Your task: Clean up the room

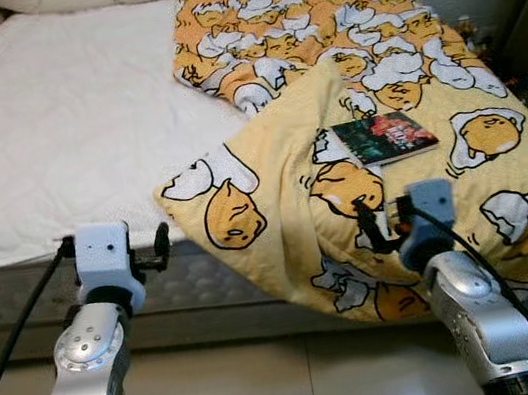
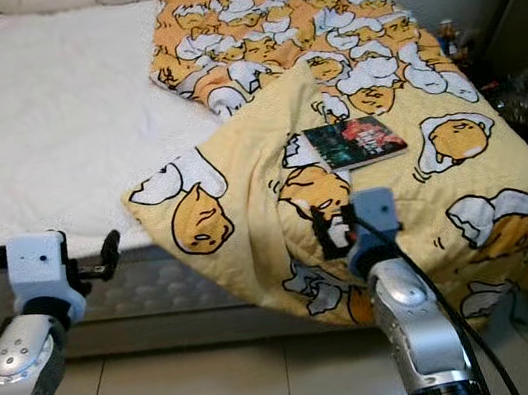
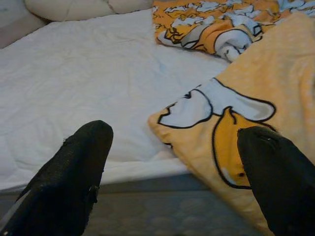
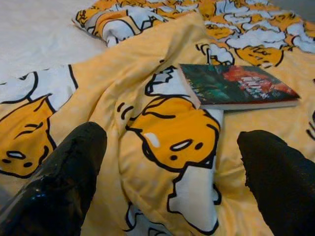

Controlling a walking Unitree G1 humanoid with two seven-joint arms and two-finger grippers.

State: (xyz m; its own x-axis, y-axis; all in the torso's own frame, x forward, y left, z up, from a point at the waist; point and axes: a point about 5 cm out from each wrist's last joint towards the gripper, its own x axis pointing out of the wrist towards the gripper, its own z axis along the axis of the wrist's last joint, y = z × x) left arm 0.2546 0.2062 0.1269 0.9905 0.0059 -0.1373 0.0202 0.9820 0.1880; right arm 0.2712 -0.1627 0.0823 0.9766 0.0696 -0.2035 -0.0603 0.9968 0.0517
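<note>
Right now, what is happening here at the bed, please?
The robot stands at the side of a bed with both arms raised toward it. The left gripper is open near the edge of the white mattress, by a corner of the rumpled yellow cartoon blanket. The right gripper is open above the blanket, pointed toward a book lying flat on it. Neither gripper holds anything yet.

Book (image 1: 383, 137) lies on yellow blanket (image 1: 483, 171) covering bed (image 1: 60, 130)

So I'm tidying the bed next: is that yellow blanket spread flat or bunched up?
Bunched up. The blanket lies rumpled in folds, one corner hanging over the mattress edge, with a book on top.
</note>
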